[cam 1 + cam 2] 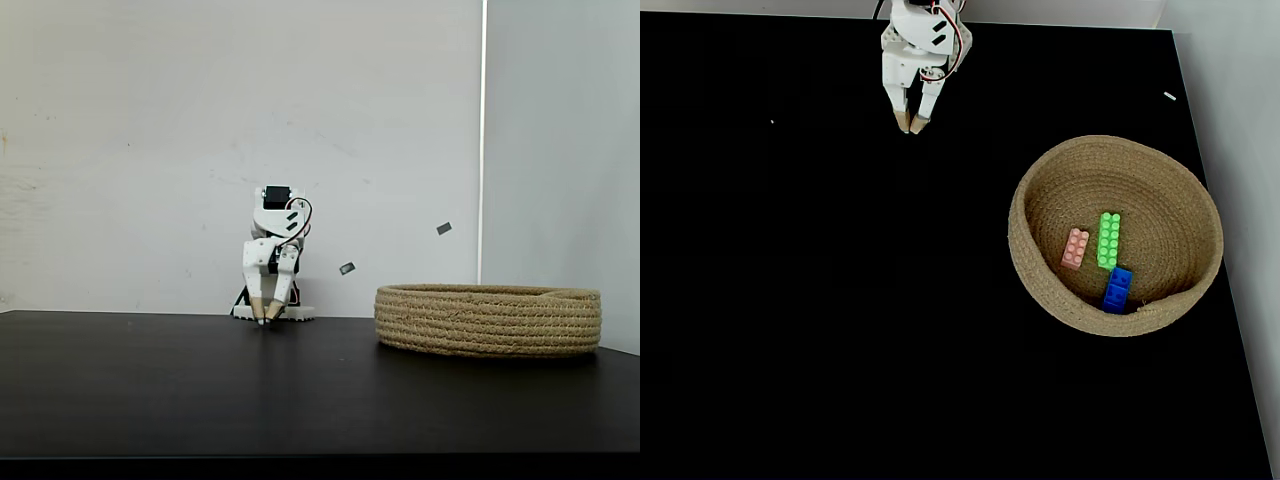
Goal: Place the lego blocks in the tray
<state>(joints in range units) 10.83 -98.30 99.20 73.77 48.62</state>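
Note:
In a fixed view from above, the tan rope tray (1018, 200) sits at the right of the black table. Three lego blocks lie inside it: a long green one (1108, 240), a small pink one (1075, 248) to its left, and a blue one (1117, 290) leaning at the near wall. From the side, the tray (488, 320) hides the blocks behind its wall. My gripper (911, 126) hangs folded at the table's far edge, well left of the tray. Its tan fingertips point down just above the table (265, 322), shut with nothing between them.
The arm's white base (272, 312) stands against the white wall. The black tabletop (820, 300) stretches bare to the left and front of the tray. The table's right edge runs close by the tray (1230, 300).

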